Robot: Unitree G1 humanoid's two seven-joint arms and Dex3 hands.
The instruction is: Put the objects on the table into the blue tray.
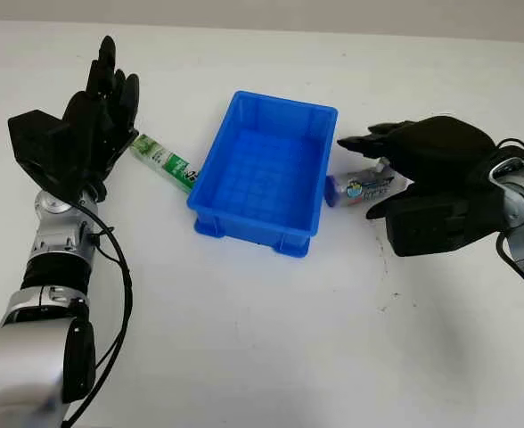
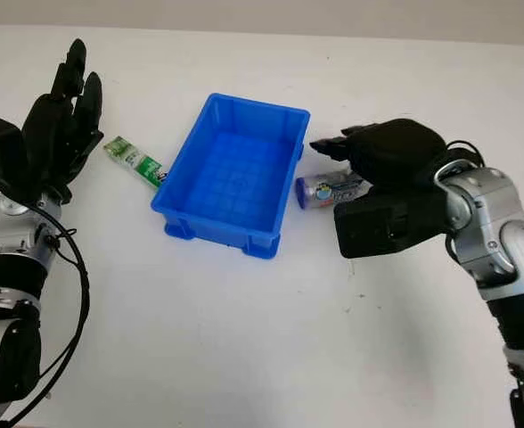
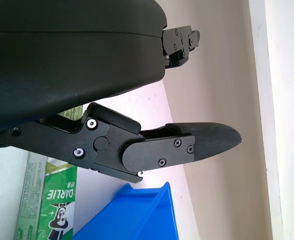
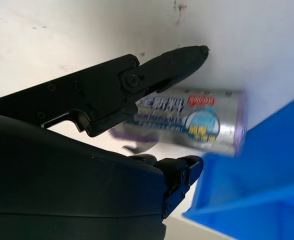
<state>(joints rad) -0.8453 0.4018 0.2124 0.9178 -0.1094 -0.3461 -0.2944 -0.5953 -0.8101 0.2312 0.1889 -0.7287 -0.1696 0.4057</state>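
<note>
Your right robot hand (image 2: pixel 356 165) is open over the silver tube (image 2: pixel 329 189); blue tray (image 1: pixel 266 169) empty, green box (image 1: pixel 162 162) unmoved, left robot hand (image 1: pixel 93 116) open.

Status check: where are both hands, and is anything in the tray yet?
Left hand open, raised beside green toothpaste box. Right hand open, over silver-and-purple tube; no grasp seen. Blue plastic tray holds nothing; both items flank it on the white table.

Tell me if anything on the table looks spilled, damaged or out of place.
Nothing stands out. The blue tray sits upright, the green box and silver packet lie intact beside it.
</note>
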